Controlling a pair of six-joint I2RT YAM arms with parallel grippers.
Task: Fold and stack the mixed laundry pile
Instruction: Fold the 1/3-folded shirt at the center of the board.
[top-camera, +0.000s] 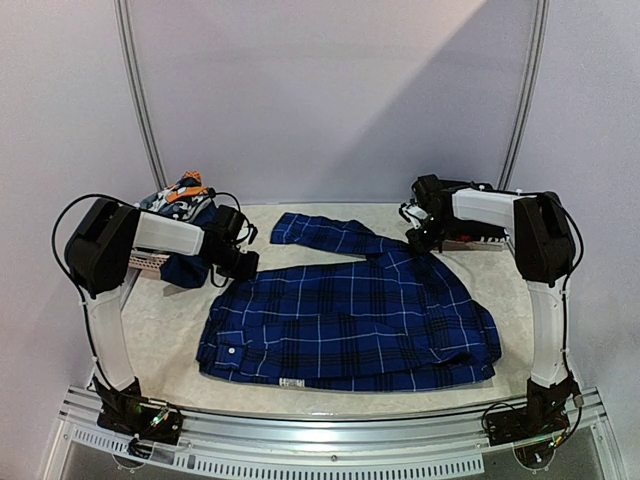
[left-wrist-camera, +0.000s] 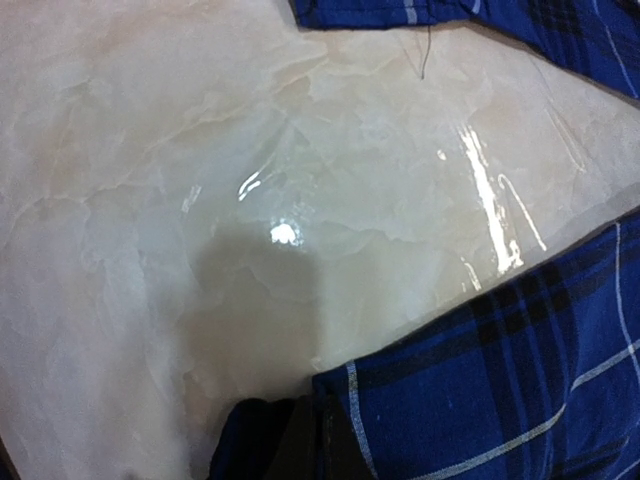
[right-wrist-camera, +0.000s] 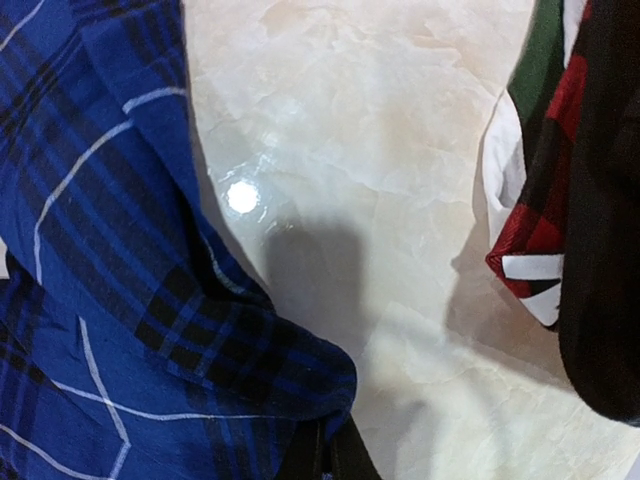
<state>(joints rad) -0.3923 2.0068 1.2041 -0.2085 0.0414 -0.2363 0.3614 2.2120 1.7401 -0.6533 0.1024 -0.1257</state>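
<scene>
Pale tabletop (top-camera: 160, 330) rims the blue plaid shirt's (top-camera: 350, 325) edges.

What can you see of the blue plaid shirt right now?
The blue plaid shirt is soft cloth, dark blue with black bands and thin white lines. It lies mostly flat, wrinkled, on the table, one sleeve reaching toward the back, a white label at its near hem. The left gripper and right gripper each appear to pinch a far edge.

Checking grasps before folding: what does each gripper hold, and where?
Both appear to pinch the blue plaid shirt: left gripper on its far-left corner, right gripper on a bunched far-right edge. Cloth hides at most the tips of the jaws.
</scene>
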